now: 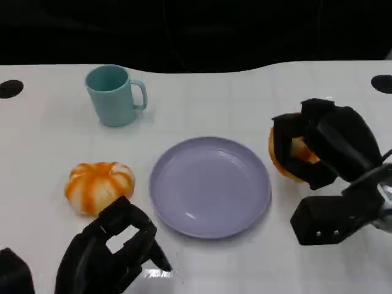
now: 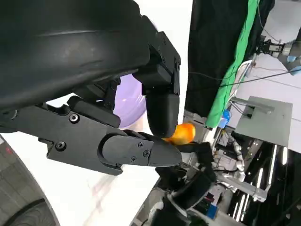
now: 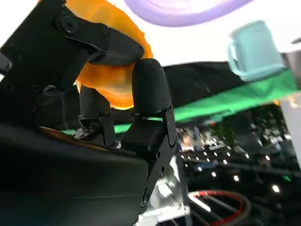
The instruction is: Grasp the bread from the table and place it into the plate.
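Bread, an orange rounded bun (image 1: 293, 153), sits gripped in the black right hand (image 1: 324, 147) just beside the right rim of the round lilac plate (image 1: 210, 185), which lies toward the robot's left, while the empty left hand (image 1: 110, 251) hangs with fingers nearly closed

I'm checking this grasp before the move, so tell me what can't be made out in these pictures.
- Bread: in the head view the right hand covers most of it; whether it has left the table is unclear.
- Left hand: cut off by the head view's bottom edge.
- Plate: cut by the right wrist view's edge; mostly behind the left hand in the left wrist view.
- Mug: blurred in the right wrist view.
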Tool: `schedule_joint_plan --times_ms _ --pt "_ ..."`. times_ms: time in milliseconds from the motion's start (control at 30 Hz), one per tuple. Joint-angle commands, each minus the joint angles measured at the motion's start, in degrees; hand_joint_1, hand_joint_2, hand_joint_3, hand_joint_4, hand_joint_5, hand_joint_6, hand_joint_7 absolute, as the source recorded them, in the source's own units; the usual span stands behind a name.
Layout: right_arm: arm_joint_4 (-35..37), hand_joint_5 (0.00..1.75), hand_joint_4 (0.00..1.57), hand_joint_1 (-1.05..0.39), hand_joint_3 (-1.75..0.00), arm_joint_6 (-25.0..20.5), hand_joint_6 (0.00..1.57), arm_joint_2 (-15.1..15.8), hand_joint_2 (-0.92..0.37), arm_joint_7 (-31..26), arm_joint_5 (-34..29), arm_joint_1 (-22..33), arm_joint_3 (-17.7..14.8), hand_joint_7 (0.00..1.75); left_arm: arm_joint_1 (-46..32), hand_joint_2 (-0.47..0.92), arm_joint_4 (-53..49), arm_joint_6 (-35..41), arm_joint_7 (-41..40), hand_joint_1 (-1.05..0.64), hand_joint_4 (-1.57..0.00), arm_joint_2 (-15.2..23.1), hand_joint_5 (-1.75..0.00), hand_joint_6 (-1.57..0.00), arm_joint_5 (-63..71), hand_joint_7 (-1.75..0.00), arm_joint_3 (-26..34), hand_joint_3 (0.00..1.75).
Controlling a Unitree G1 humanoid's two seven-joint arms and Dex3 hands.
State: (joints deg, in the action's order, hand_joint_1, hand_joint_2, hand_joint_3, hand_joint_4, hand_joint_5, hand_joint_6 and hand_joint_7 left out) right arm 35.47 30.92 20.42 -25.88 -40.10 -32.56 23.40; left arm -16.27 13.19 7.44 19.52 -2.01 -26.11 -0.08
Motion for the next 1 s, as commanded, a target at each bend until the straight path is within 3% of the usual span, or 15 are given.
schedule_joint_plan --times_ms 33,333,500,767,833,1000 --pt "-1.6 1.75 1.03 0.03 -1.46 1.6 0.78 -1.4 -0.16 0.6 1.7 -0.1 -1.1 1.73 0.4 0.92 -0.9 -0.6 0.1 -0.58 -0.67 0.4 -1.75 -0.51 0.1 -1.62 0.6 0.22" --pt "-1.2 1.75 1.05 -0.07 -1.58 4.6 0.79 -6.2 -0.14 2.1 2.8 -2.2 -0.8 1.75 0.8 0.92 -1.5 -0.5 0.1 -0.58 -0.68 0.4 -1.75 -0.53 -0.1 -1.62 0.7 0.2" --pt "0.2 1.75 1.03 -0.08 -1.54 5.4 0.78 -8.6 -0.15 5.2 2.3 -3.3 0.7 1.75 0.8 0.92 -1.4 -0.7 -0.1 -0.58 -0.69 0.3 -1.75 -0.53 0.2 -1.62 0.6 0.19" --pt "5.5 1.75 1.03 -0.06 -1.49 5.8 0.8 -11.5 -0.16 5.4 1.2 -5.0 2.6 1.71 0.8 0.92 -1.5 -0.6 0.0 -0.56 -0.69 0.1 -1.75 -0.54 0.0 -1.59 0.5 0.21" --pt "6.8 1.75 1.02 -0.04 -1.48 6.0 0.81 -12.1 -0.16 6.5 1.8 -5.2 2.6 1.68 0.8 0.92 -1.4 -0.7 -0.1 -0.56 -0.69 0.1 -1.75 -0.55 0.1 -1.59 0.5 0.21" --pt "10.1 1.73 0.93 -0.04 -1.43 7.7 0.91 -12.9 -0.24 10.1 4.0 -5.7 2.4 1.29 0.7 0.92 -1.5 -0.8 -0.2 -0.56 -0.69 0.1 -1.75 -0.55 0.2 -1.58 0.5 0.21"
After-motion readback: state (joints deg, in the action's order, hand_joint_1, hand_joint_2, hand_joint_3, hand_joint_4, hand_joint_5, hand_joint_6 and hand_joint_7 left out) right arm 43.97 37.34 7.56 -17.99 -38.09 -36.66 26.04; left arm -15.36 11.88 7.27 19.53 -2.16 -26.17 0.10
